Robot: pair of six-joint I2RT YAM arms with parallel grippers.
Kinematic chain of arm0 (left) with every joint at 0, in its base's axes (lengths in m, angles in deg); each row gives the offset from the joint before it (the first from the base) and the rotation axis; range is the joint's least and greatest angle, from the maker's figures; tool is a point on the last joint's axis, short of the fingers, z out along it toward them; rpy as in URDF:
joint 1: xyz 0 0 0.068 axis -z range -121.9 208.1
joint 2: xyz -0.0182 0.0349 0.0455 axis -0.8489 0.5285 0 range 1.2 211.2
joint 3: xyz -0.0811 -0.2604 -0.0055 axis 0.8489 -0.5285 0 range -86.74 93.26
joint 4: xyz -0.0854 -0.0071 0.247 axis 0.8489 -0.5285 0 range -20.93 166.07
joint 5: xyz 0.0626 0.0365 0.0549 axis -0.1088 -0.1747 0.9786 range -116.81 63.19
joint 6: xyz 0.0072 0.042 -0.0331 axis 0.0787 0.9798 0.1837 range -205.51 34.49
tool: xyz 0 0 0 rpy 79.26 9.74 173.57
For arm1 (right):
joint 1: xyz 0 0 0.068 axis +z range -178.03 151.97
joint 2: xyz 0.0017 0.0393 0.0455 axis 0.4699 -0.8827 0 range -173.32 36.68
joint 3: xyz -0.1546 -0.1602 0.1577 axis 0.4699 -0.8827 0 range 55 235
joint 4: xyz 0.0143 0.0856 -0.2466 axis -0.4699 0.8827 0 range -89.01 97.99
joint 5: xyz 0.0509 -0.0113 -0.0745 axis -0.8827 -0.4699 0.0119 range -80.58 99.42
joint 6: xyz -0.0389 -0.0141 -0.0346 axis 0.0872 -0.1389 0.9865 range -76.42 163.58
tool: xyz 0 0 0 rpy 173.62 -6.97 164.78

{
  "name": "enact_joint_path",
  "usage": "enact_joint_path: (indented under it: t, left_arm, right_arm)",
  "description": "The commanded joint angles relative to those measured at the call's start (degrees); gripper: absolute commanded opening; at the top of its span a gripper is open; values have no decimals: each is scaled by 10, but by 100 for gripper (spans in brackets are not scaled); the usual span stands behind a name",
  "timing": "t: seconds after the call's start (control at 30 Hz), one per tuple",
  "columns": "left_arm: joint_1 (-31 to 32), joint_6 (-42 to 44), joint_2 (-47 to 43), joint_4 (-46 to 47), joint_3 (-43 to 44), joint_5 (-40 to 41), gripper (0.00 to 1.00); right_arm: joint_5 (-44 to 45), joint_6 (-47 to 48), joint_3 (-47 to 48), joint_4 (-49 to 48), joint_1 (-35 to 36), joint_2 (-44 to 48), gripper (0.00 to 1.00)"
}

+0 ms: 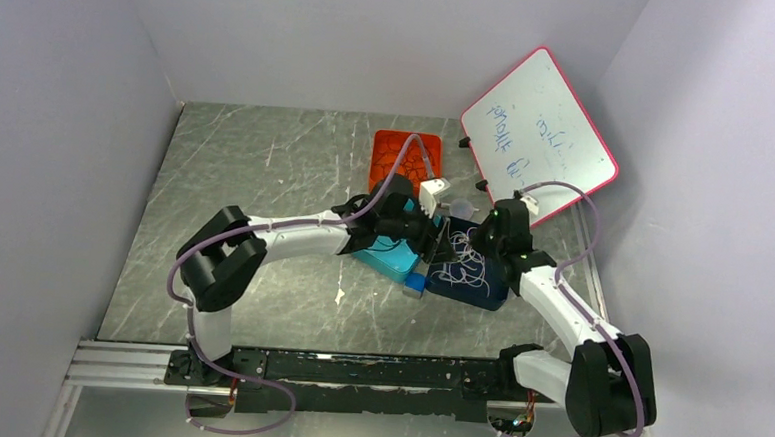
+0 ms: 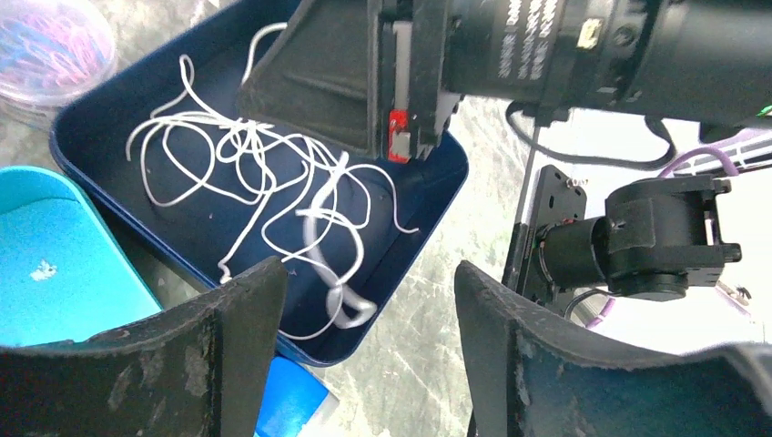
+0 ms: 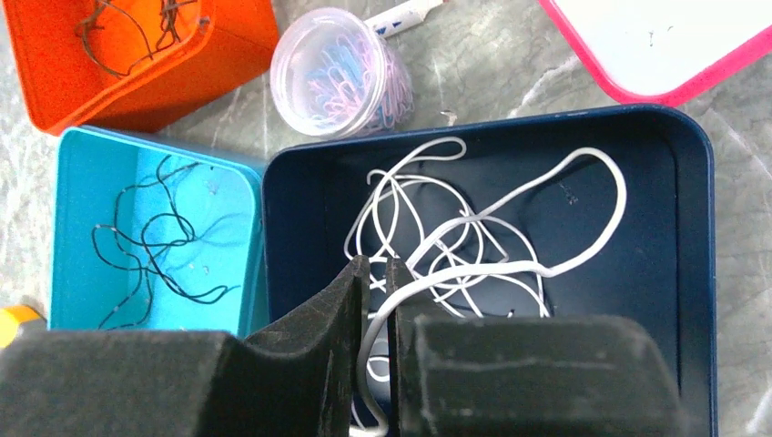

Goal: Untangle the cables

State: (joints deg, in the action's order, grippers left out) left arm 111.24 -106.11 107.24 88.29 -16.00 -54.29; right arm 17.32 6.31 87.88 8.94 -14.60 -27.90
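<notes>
In navy tray (image 3: 696, 273): right end effector (image 3: 375, 271) pinches white cables (image 3: 473, 246) | left end effector (image 2: 369, 284) agape | whiteboard (image 1: 539, 121) illegible

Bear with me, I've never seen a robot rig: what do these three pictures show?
Two robot arms are bolted at a grey marbled table. The wide picture looks down from above; the other two come from a camera on each wrist. The left gripper hangs open over a dark blue rectangular tray of tangled thin white cables; the right gripper seems shut on one strand. Nearby: a teal tray holding thin black cable, an orange tray, a clear round tub of paper clips, a pink-rimmed whiteboard.
</notes>
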Motion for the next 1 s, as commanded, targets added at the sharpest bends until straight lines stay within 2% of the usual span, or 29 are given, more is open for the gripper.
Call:
enact_joint_path:
  t: [0.0,0.53,0.63,0.7,0.77,0.9,0.97]
  left_arm:
    - [6,1,27,1,25,-10,71]
    - [9,25,61,-72,89,61,60]
    - [9,30,69,-77,106,67,58]
    - [9,30,76,-79,118,71,56]
    - [8,31,84,-81,127,71,56]
    - [8,34,103,-80,143,66,54]
    - [8,36,112,-81,150,64,53]
  right_arm:
    - [-20,-14,-9,-27,-15,5,16]
    - [-44,-1,-3,4,-39,37,18]
    - [-52,4,1,32,-40,49,29]
    - [-51,3,-2,52,-40,66,43]
    - [-47,-2,-4,74,-41,83,52]
    - [-59,-17,3,112,-41,106,66]
    - [-69,-25,9,130,-42,120,71]
